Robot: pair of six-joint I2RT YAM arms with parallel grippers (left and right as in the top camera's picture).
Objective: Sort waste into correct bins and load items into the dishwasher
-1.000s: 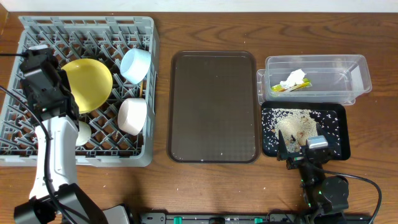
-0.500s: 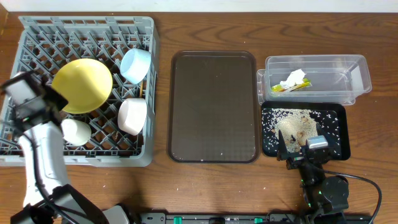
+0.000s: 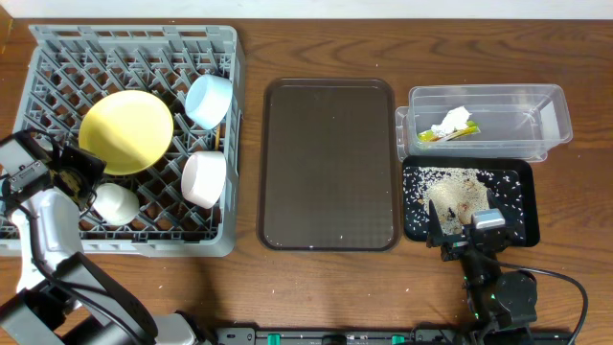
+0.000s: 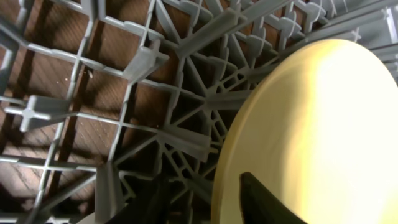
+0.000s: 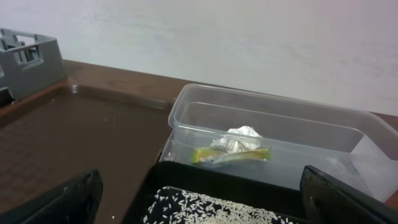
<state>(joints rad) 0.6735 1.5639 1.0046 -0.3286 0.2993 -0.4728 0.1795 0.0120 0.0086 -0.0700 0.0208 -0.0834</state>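
Left gripper: we see the left gripper [image 4: 202, 190] low over the dish rack [image 3: 134, 38], at 7 o'clock of the pale yellow plate [image 3: 124, 131]. Its jaws are partly spread and the plate's rim runs between them. One finger [image 4: 149, 199] stands off the rim with a gap, so we read no grip on anything.
Right gripper: the right gripper [image 5: 199, 186] has its jaws spread wide with nothing between them. It hovers at the 6 o'clock edge of the black tray [image 3: 522, 206].
Plate: we find it leaning on edge among the pegs, left of the rack's middle.
Other dishes: the light blue bowl [image 3: 209, 100] is at 2 o'clock of the plate. The white bowl [image 3: 203, 178] is at 4 o'clock and the small white cup [image 3: 117, 203] at 6 o'clock. All three are inside the rack.
Rack: it lies at 9 o'clock of the brown serving tray [image 3: 329, 163].
Clear tub: the clear tub [image 3: 551, 105] sits at 2 o'clock of the brown tray. It holds the crumpled white paper [image 3: 455, 119] and the snack wrapper [image 3: 450, 134], which touch.
Black tray: it sits at 6 o'clock of the tub, just beside it, and the rice scraps [image 3: 458, 192] are scattered across it.
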